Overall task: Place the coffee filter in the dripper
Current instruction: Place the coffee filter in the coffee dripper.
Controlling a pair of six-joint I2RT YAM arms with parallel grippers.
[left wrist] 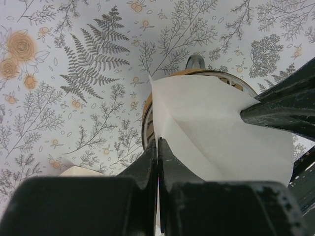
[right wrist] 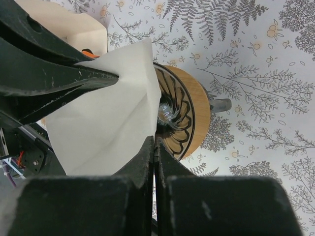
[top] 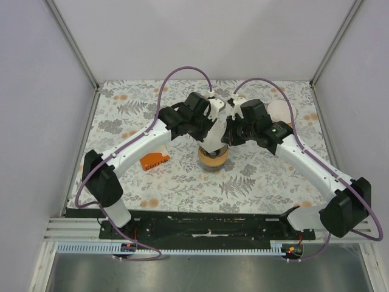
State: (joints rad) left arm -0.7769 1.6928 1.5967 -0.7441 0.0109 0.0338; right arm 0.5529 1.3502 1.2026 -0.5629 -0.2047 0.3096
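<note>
Left wrist view: the coffee filter (left wrist: 209,129) covers most of the dripper (left wrist: 146,114).

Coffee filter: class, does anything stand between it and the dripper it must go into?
Nothing visible does. The left gripper and the right gripper each pinch an edge of the coffee filter, holding it right at the dripper mouth. No object shows in the ribbed inside.

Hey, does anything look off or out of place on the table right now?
Nothing looks spilled or broken. One oddity: the coffee filter is folded flat, not opened into a cone, pinched at its edges by the left tool and the right tool, and held over the dripper rather than seated in it.
</note>
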